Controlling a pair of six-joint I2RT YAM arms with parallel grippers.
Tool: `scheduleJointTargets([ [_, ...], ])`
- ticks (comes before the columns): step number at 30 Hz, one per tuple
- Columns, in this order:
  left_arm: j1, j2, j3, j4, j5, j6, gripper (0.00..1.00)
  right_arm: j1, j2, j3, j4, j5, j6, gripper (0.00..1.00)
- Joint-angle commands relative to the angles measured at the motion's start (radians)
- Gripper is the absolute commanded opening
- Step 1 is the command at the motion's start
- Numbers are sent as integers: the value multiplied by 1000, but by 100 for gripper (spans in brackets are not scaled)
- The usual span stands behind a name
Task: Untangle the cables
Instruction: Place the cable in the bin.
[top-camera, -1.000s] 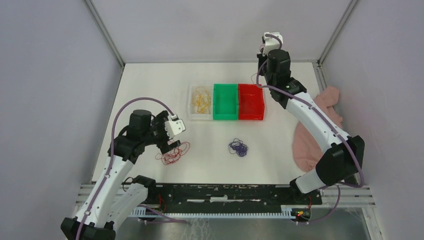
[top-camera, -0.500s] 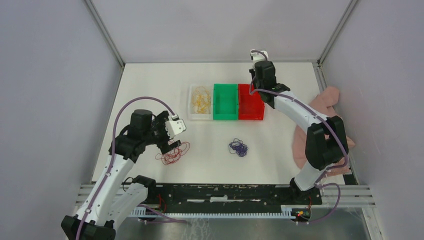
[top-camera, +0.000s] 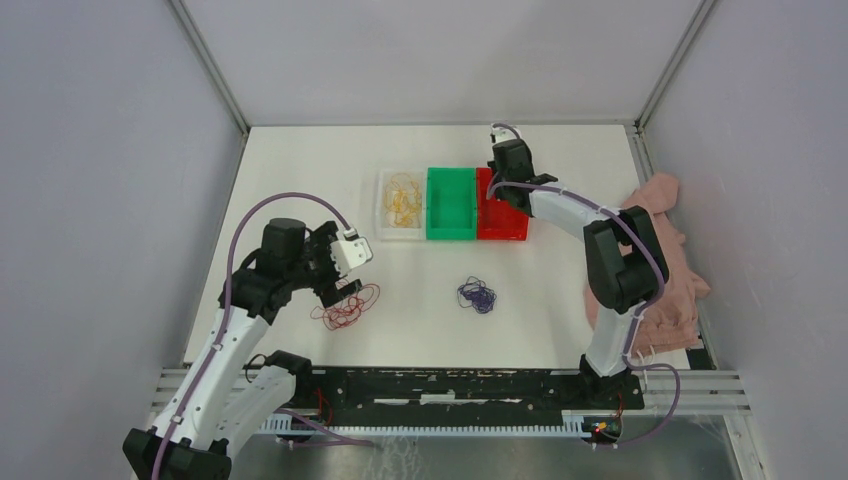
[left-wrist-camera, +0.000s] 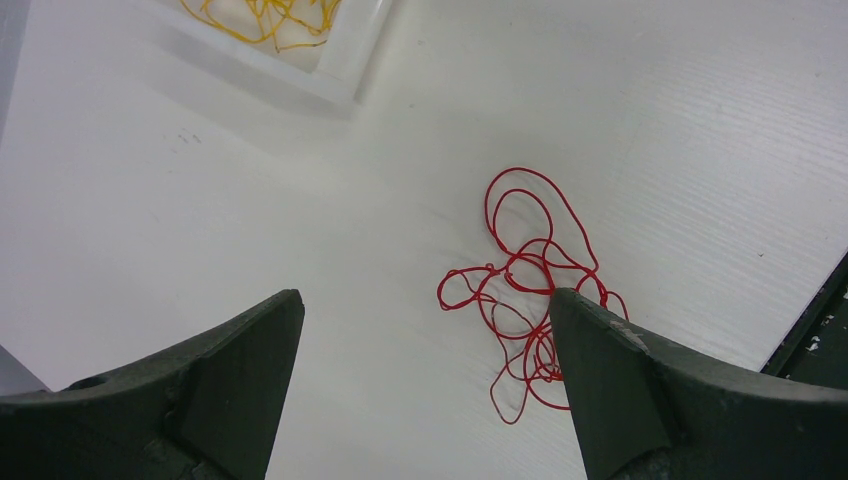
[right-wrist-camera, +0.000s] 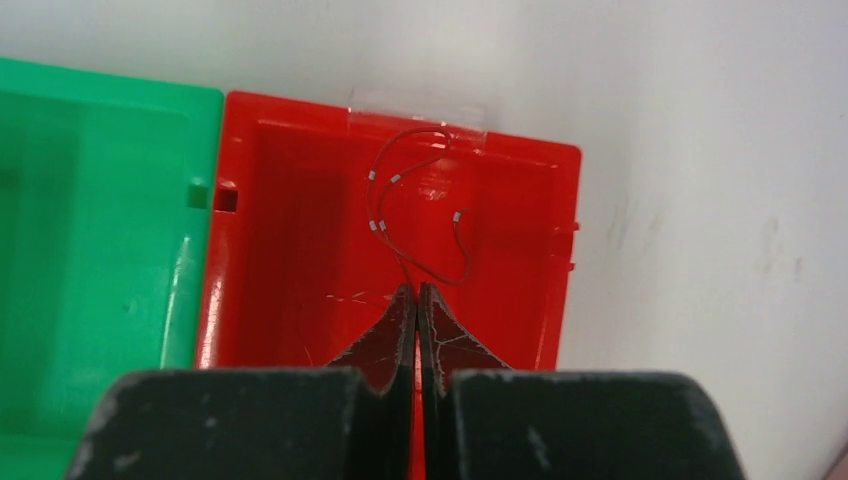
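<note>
The right fingers (right-wrist-camera: 390, 340) are clenched tight, tip against tip, and nip the end of a thin red wire (right-wrist-camera: 372, 226). From the tips the wire runs away in loose loops over the floor of the red bin (right-wrist-camera: 300, 112), reaching its far wall; small grey marks sit along it. The fingers hang over the far half of that bin, pointing down into it. The green bin (right-wrist-camera: 100, 200) stands wall to wall with the red bin on its left.

The left fingers (left-wrist-camera: 240, 360) are spread wide and grasp nothing. They hover above the surface (top-camera: 420, 300). A red tangle (left-wrist-camera: 520, 290) lies on the surface under them, in open loops around a knotted middle. In the wrist view it sits nearer one finger, and its near edge passes behind that finger.

Beyond the left fingers is the clear bin (left-wrist-camera: 340, 70), with the yellow cable (left-wrist-camera: 265, 15) bunched inside it. From above, the clear, green and red bins stand in one row at the middle of the surface, the clear one on the left.

The purple cable (top-camera: 477, 294) lies in a small bunch on the surface, nearer the arm bases than the green and red bins and well apart from the red tangle. A pink cloth (top-camera: 668, 300) is heaped at the surface's right edge, behind the right arm.
</note>
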Motion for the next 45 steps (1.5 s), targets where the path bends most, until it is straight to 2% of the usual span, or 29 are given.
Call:
scheduleJointTargets([
  [1, 4, -6, 2, 25, -5, -21, 100, -2, 45, 64, -51, -21, 60, 0],
  [7, 5, -7, 0, 25, -3, -21, 100, -2, 94, 121, -139, -47, 79, 2],
  [13, 6, -9, -2, 25, -4, -21, 100, -3, 46, 163, -171, -56, 85, 39],
  [17, 6, -8, 1, 26, 0, -23, 99, -6, 7, 229, -227, -49, 70, 52],
  [26, 6, -14, 0, 24, 5, -30, 99, -15, -149, 203, -273, -21, 62, 54],
  [31, 6, -18, 0, 19, 7, -26, 100, -16, -322, 25, -308, -4, 145, 59],
  [37, 6, -10, 3, 19, 14, -28, 100, -16, -483, -234, -310, -13, 259, 59],
  [41, 7, -10, 6, 20, 14, -29, 100, -15, -509, -349, -244, -71, 319, 59],
  [45, 7, -10, 8, 19, 14, -32, 100, -15, -450, -358, -193, -101, 362, 56],
])
